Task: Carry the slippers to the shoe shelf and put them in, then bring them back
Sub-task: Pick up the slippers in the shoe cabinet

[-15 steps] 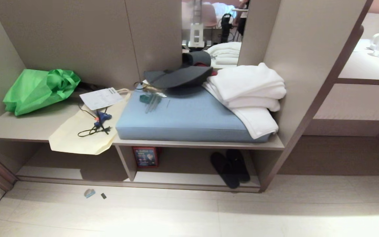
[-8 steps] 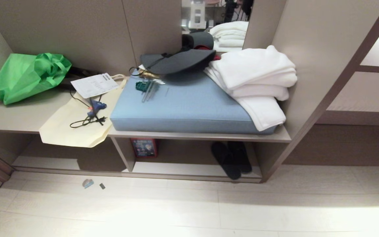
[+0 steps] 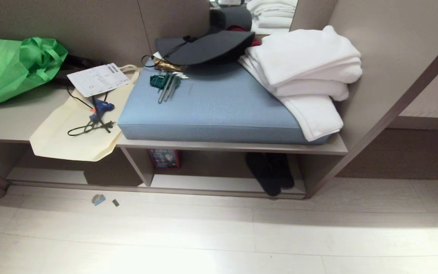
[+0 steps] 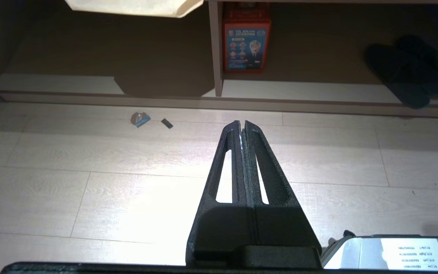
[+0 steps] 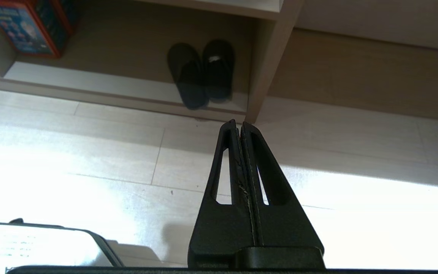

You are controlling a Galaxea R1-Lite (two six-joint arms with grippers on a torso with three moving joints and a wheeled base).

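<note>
The pair of dark grey slippers (image 3: 270, 172) lies side by side in the right cubby of the shoe shelf (image 3: 219, 184), beside its right wall. They show too in the left wrist view as slippers (image 4: 407, 72) and in the right wrist view as slippers (image 5: 200, 72). My left gripper (image 4: 240, 123) is shut and empty above the pale floor, well short of the shelf. My right gripper (image 5: 237, 123) is also shut and empty, over the floor just before the shelf's right upright. Neither arm shows in the head view.
On the counter above lie a blue cushion (image 3: 211, 110), folded white towels (image 3: 310, 72), a black brimmed hat (image 3: 203, 47), a cream bag (image 3: 74, 133) hanging over the edge and a green bag (image 3: 13, 68). A red box (image 3: 164, 158) stands by the divider. Small scraps (image 3: 99, 199) lie on the floor.
The whole head view has shifted: the unit has slid up in the picture and more floor shows, so the camera has tilted down. The slippers lie where they were.
</note>
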